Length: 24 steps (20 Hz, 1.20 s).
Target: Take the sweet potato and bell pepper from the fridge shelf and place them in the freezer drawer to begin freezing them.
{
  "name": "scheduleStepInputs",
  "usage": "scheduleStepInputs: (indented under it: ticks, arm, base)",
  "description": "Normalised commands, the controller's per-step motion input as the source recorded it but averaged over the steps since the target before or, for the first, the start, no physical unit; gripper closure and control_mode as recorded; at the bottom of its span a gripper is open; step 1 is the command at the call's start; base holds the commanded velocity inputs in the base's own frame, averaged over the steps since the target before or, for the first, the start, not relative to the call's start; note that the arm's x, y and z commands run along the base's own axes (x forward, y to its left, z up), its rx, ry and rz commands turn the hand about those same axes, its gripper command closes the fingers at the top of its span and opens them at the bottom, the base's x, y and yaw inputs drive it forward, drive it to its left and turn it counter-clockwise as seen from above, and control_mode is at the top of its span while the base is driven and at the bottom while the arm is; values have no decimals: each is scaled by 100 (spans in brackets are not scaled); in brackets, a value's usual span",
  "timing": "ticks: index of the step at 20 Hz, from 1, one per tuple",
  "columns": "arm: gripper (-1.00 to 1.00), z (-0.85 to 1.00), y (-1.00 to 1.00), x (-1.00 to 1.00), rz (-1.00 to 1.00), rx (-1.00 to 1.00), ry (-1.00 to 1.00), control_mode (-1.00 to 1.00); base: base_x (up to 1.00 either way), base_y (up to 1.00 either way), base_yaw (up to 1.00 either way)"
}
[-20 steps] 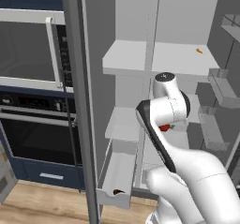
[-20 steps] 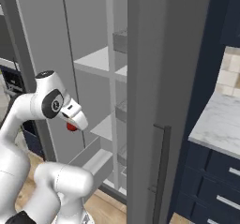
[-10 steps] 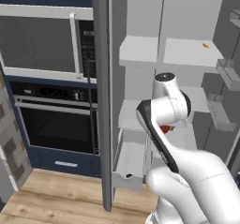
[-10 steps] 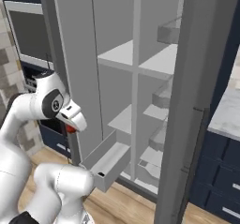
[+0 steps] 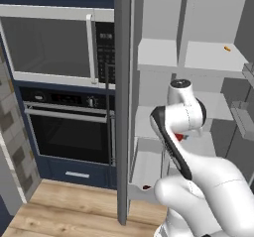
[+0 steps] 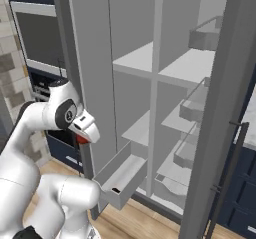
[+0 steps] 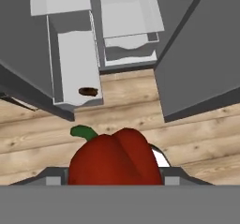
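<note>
The red bell pepper (image 7: 112, 158) with its green stem sits at the bottom of the hand view, and my gripper (image 6: 85, 131) is shut on it. A sliver of the bell pepper (image 5: 180, 138) shows red under my wrist. The pulled-out freezer drawer (image 7: 70, 54) lies ahead of it in the hand view, with the dark sweet potato (image 7: 88, 92) near its front wall. From the sides, the sweet potato (image 5: 146, 187) lies at the front of the freezer drawer (image 6: 125, 173), below and beside my hand. The fridge shelf (image 5: 198, 57) is higher up.
A tiny orange sliver (image 5: 227, 48) lies on the top shelf. The open fridge door's edge (image 5: 123, 107) stands left of my arm, with a microwave (image 5: 49, 42) and an oven (image 5: 69, 132) beyond it. Door bins (image 5: 243, 117) hang at right. Wooden floor (image 7: 140, 110) lies below.
Both base views have shifted, bringing the microwave and oven further in: the base has driven. My arm keeps its pose with the pepper held.
</note>
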Motion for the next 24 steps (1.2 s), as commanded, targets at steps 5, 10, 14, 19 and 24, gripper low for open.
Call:
scheduleStepInputs:
  ticks: [5, 10, 14, 19, 24]
  arm:
    - [100, -63, -80, 56, 8, 11, 0, -100]
    - [100, -67, -15, 94, 13, 0, 15, -100]
    - [100, -75, 0, 73, 14, -1, 16, -100]
    - [100, -71, -13, 49, 20, 0, 7, -100]
    - [100, -71, 0, 49, 19, 0, 12, -100]
  base:
    - [0, 0, 0]
    - [0, 0, 0]
    - [0, 0, 0]
    - [0, 0, 0]
    - [0, 0, 0]
